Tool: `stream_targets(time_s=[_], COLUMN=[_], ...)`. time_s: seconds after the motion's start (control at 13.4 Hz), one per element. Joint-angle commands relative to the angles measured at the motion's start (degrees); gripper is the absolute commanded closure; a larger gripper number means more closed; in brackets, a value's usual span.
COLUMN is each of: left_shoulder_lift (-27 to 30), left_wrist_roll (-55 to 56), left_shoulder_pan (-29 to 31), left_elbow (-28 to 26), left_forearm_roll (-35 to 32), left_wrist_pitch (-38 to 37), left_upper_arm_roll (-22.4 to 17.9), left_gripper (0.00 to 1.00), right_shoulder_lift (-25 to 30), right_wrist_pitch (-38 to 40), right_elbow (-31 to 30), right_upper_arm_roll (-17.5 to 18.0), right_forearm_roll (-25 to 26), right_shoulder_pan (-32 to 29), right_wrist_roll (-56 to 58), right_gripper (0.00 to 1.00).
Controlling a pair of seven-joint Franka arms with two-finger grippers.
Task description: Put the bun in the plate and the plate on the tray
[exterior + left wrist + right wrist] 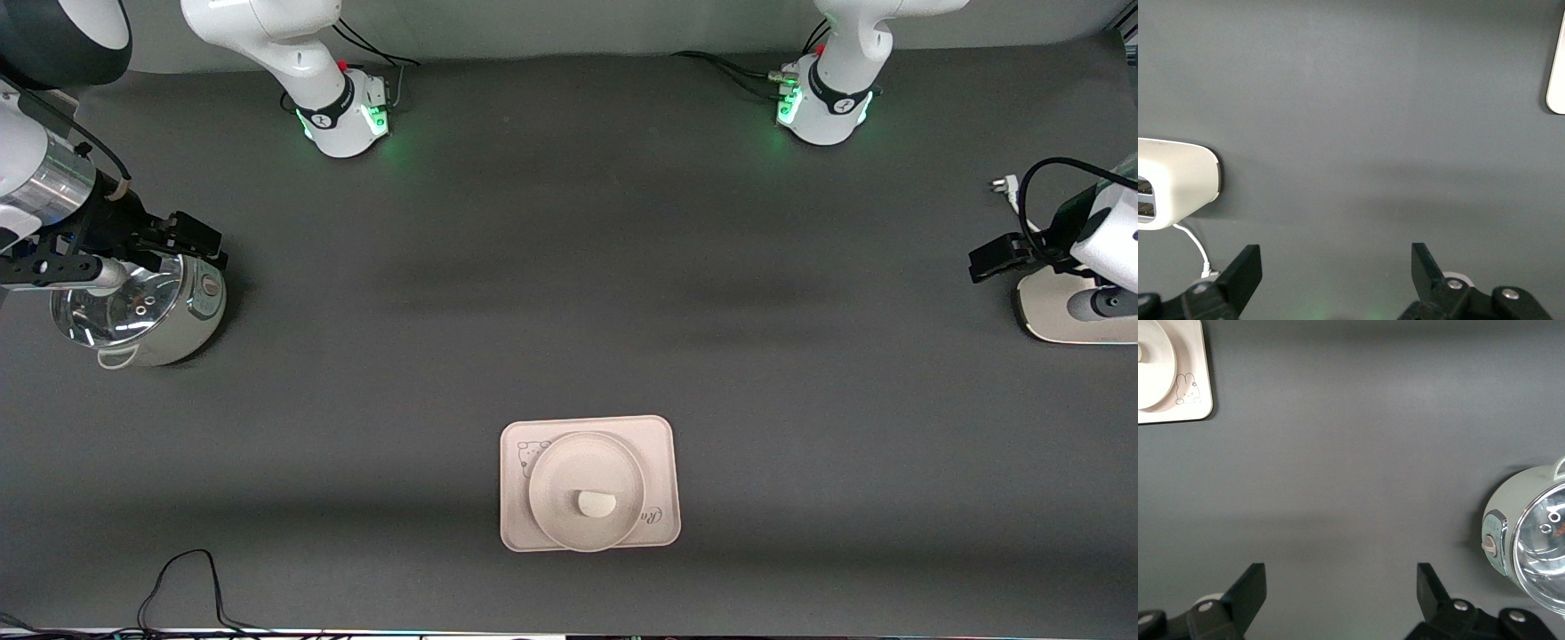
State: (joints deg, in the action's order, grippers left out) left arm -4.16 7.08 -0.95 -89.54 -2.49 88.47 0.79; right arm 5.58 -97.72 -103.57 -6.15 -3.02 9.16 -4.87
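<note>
The white bun (595, 503) lies in the round cream plate (556, 471), and the plate sits on the rectangular printed tray (660, 444) near the front camera at the table's middle. My right gripper (200, 240) hangs open and holds nothing, over the pot at the right arm's end. In the right wrist view, the right gripper (1340, 587) has bare mat between its fingers, with the tray (1195, 400) and plate (1155, 367) at the edge. My left gripper (985, 260) is open and holds nothing at the left arm's end, beside the toaster. The left wrist view shows this gripper (1336, 267) over bare mat and a corner of the tray (1558, 73).
A glass-lidded electric pot (142, 311) stands at the right arm's end, also seen as the pot (1531, 533). A white toaster (1076, 307) stands at the left arm's end, seen again as the toaster (1175, 183). A black cable (178, 587) loops by the front edge.
</note>
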Motion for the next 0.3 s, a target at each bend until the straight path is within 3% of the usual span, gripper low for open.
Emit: stream_targets(time_s=[0.0, 0.22], left_shoulder_lift=[-0.6, -0.6], left_wrist_roll=[0.6, 0.7], left_shoulder_pan=[-0.3, -0.3], left_elbow=[1.6, 1.6], left_forearm_roll=[0.0, 0.0], left_wrist_pitch=[-1.9, -2.3], left_upper_arm_roll=[-0.3, -0.3], left_gripper=[0.00, 0.00], right_shoulder_lift=[1.1, 0.2], right_wrist_pitch=[0.6, 3.9], right_elbow=[-0.2, 1.8], right_upper_arm_roll=[1.0, 0.9], right_forearm_roll=[0.6, 0.7], right_shoulder_pan=[-1.2, -1.2], right_wrist_roll=[0.0, 0.0], right_gripper=[0.00, 0.00])
